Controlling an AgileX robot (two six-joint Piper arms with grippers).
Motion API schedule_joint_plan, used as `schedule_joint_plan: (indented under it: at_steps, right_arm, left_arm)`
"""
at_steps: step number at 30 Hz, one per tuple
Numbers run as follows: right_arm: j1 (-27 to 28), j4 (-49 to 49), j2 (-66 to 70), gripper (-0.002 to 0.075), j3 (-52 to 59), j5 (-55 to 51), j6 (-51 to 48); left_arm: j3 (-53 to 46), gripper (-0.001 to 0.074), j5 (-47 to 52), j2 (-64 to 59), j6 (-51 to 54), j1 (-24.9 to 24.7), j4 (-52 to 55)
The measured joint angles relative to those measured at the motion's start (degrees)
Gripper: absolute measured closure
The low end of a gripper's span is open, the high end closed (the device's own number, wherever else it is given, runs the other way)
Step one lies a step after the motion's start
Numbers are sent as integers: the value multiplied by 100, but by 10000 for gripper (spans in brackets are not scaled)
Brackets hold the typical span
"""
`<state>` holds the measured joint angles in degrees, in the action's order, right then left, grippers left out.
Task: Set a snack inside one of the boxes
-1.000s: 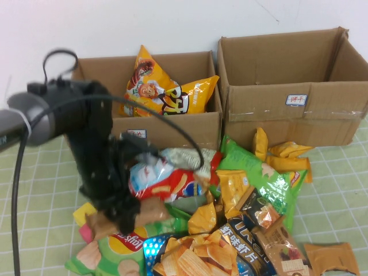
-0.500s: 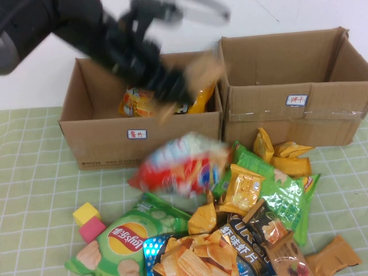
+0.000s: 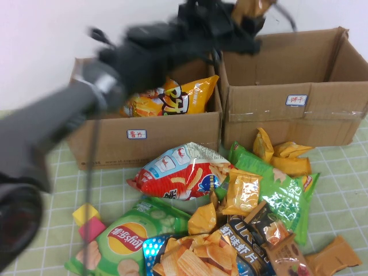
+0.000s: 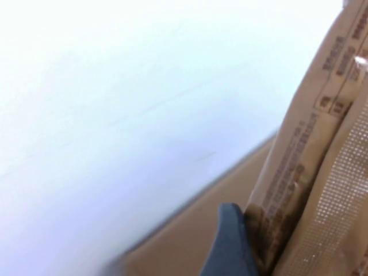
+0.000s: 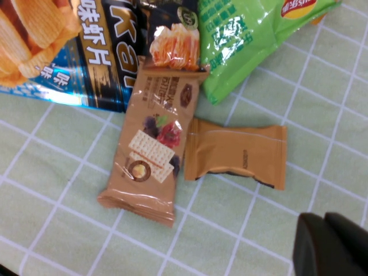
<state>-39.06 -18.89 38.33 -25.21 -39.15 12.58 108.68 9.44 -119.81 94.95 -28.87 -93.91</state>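
Left gripper, lifted from the snack pile, now clamps a brown snack packet above the right-hand cardboard box, nearly ready to drop; right gripper hangs, open, over the checked tablecloth.

The left arm is blurring into a dark smear, so the left gripper is not showing its fingers clearly. The brown snack packet in it is running off the top edge. The right gripper is showing only a dark corner, cut off by the edge, beside the brown wrapper.
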Motion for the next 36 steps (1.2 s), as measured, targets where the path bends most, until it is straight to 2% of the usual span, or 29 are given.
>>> schedule_joint_plan:
  at_steps: [3,7,19,22,26,30,32,36]
  right_arm:
    - [0,0,0,728,0,12,0]
    - [0,0,0,728,4,37,0]
    - [0,0,0,728,121,191,69]
    - [0,-7,0,728,121,191,79]
    - [0,-7,0,728,121,191,79]
    - [0,-12,0,728,121,209,79]
    - [0,-12,0,728,121,218,79]
    - [0,-12,0,728,121,232,79]
  left_arm:
    - [272,181,-994,-424,958,-221,-349]
    - [479,120,-1243,-721,1431,-281,-496]
    - [677,134,-1198,-242,1964,-290,-535]
    - [677,221,-1825,228,2126,-403,-560]
    - [689,438,-3401,932,2946,-781,-625]
    - [735,648,-5167,1389,4288,-1278,-693]
    - [735,699,-5732,1495,4760,-1490,-729]
    - [735,727,-6375,1561,5332,-1697,-838]
